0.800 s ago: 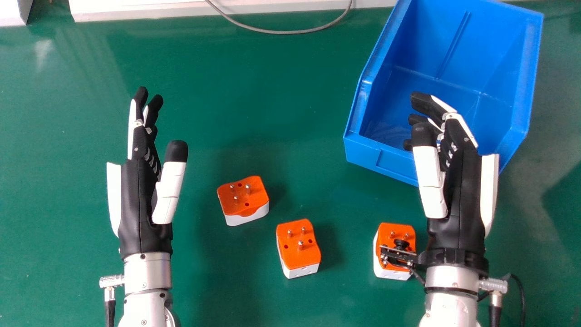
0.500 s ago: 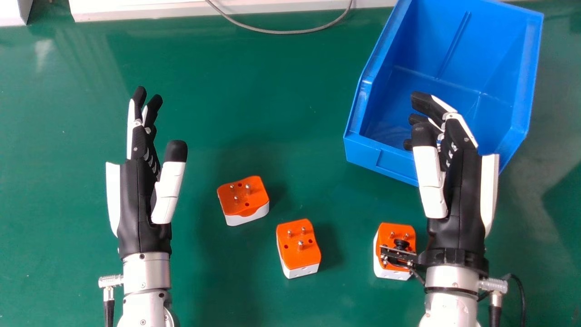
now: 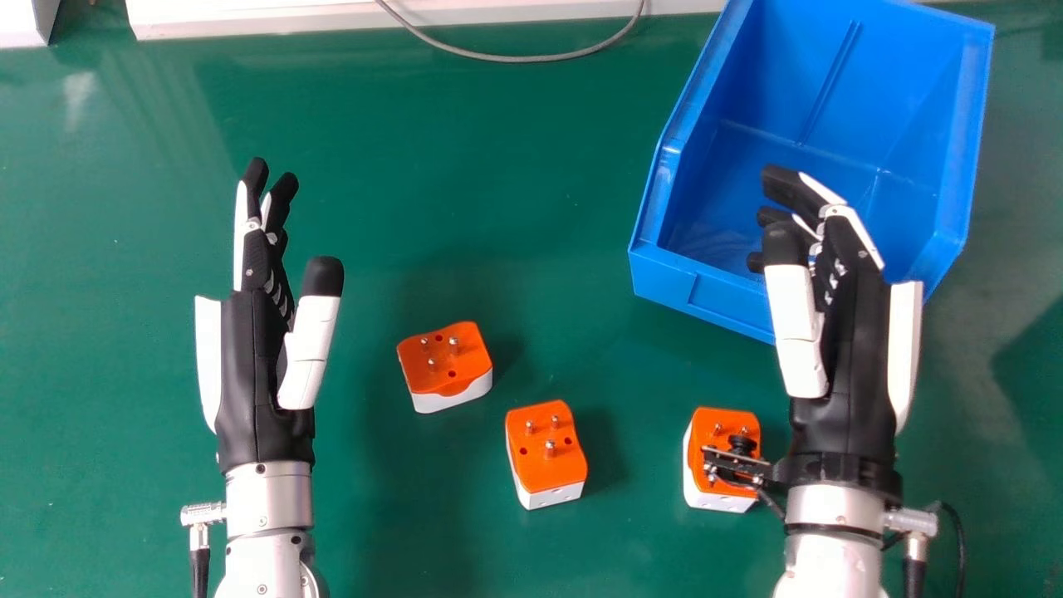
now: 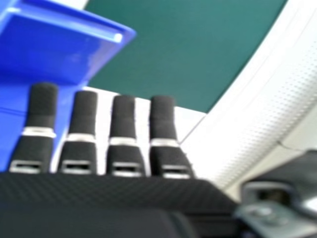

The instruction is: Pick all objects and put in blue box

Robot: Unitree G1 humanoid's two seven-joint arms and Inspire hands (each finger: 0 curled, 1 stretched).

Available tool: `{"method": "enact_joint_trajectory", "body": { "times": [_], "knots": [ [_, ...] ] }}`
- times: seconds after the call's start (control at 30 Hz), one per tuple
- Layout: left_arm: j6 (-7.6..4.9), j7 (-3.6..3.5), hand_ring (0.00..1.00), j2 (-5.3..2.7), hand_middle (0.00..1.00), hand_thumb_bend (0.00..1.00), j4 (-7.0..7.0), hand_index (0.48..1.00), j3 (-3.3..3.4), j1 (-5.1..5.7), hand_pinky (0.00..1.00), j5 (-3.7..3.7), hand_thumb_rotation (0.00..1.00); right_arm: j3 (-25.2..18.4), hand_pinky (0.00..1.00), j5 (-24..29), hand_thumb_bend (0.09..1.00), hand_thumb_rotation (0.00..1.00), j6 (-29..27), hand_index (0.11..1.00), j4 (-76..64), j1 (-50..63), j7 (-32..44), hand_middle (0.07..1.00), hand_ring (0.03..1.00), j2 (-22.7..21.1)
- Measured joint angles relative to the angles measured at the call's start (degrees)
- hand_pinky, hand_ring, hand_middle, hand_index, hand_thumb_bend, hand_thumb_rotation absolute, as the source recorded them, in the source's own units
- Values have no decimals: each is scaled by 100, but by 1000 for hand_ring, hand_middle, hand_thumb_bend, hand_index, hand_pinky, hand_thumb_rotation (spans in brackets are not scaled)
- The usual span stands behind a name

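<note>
In the head view my left hand (image 3: 259,357) is held at the left, open and empty. My right hand (image 3: 851,357) is over the near edge of the blue box (image 3: 727,301), its fingers relaxed and holding nothing. Three orange and white plug adapters rest pins up: one (image 3: 444,361) right of my left hand, one (image 3: 548,457) nearer the middle, and one (image 3: 702,477) left of my right wrist, partly hidden by the small camera mount there. In the right hand view, the relaxed fingers of my right hand (image 4: 124,148) show beside the blue box (image 4: 59,44).
A grey cable (image 3: 515,58) curves along the far edge of the green table (image 3: 374,166), beside a white ledge (image 3: 291,21). Green tabletop lies between my hands, around the adapters. A thin black cable hangs by my right wrist.
My right hand has shifted slightly to the right, with its wrist camera mount. My left hand, the adapters and the box look the same as before.
</note>
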Motion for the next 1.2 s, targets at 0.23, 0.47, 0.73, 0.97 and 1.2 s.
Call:
{"method": "enact_joint_trajectory", "body": {
  "times": [0.23, 0.47, 0.73, 0.97, 1.2],
  "knots": [
    [17, -43, 975, -43, 943, 896, -2, 963, -3, 0, 1000, -39, 887, 68, 598, -191, 656, 948, 719, 743, -1092, 398, 792, 765, 728, -355],
    [18, -50, 975, -50, 943, 890, -2, 964, -2, -1, 1000, -43, 886, 242, 583, -837, 679, 918, 1748, 742, -1810, 503, 1919, 754, 714, -1118],
    [19, -47, 975, -51, 944, 889, 0, 964, -3, -6, 1000, -39, 891, 704, 590, -2042, 750, 844, 3196, 776, -2593, 334, 4099, 767, 724, -2397],
    [18, -72, 974, -58, 947, 878, 5, 965, -2, -21, 1000, -43, 894, 1006, 637, -2483, 777, 677, 4027, 825, -3101, -71, 5220, 798, 751, -2715],
    [19, -47, 973, -58, 946, 883, 6, 965, -2, -21, 1000, -37, 898, 1222, 651, -2962, 787, 599, 4570, 848, -3334, -96, 5395, 815, 770, -2695]
  ]
}}
